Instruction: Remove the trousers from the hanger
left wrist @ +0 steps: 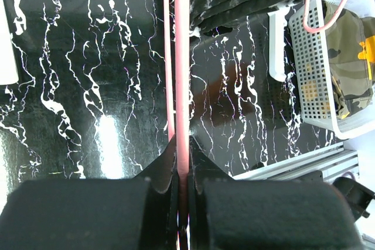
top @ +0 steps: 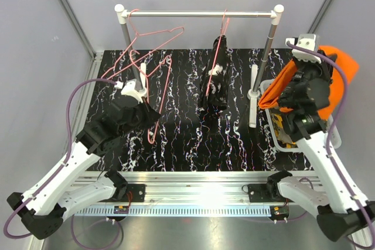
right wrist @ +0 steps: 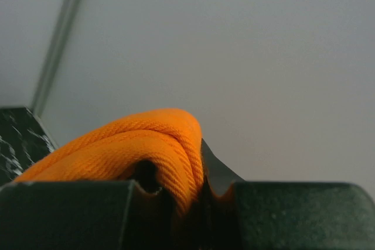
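The left gripper fills the bottom of its own wrist view, its 2 black fingers pressed together on the thin wire of a pink hanger, which runs straight ahead of it and is cut off by the top edge. Beyond the fingertips lies the black, white-veined table. Ahead and to the right of this gripper hang the black trousers, draped over a 2nd pink hanger on the rail; the wrist view catches only their folded lower edge. Further right of the gripper stands a white perforated basket holding the camouflage trousers, partly cut off by the frame and partly screened by the basket wall. A pink hook shows in front of the basket, and which hanger it belongs to cannot be told. The right gripper is clamped on a fold of the orange trousers, which bulge up just above its fingers and hide their tips. From above, the rest of this cloth hangs beside and behind that gripper, raised over the basket, with the arm covering part of it.
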Robot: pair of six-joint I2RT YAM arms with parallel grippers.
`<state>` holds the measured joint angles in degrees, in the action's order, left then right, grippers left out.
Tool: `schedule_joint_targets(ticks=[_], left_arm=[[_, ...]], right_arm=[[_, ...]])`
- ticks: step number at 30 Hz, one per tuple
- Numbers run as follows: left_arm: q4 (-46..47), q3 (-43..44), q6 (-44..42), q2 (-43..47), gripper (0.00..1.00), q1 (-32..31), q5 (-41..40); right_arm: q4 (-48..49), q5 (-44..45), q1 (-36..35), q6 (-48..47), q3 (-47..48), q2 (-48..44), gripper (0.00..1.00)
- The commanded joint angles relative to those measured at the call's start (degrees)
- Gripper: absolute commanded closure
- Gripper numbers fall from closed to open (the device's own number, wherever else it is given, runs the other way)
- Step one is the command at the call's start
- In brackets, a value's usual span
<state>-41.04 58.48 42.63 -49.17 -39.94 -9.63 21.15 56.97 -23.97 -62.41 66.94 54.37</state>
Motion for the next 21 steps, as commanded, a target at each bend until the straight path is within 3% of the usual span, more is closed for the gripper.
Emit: schedule_joint_targets(ticks=[1,6,12,21], left_arm=[[2.8,-0.47,-1.85,0.74,1.0,-0.05,1.01],[3.24,-2.05,-3.96,1.18,1.0,-0.05,2.94],[6.05,-7.06,-6.42,3.37,1.0,-0.05,6.2],[8.25,-11.37,-10.72,3.46,1.0,-0.05,9.28]], right_arm=[[12.41,2.87,9.71,3.35,-6.45,-1.28,1.0],[28.66,5.78,17.81,-6.04,-15.42,-2.07,1.0],[23.43,1.31,18.43,-12.28,-20.26,-7.43,1.0],[25.18,-1.24,18.6,-26.44,-20.27,-13.23,1.0]])
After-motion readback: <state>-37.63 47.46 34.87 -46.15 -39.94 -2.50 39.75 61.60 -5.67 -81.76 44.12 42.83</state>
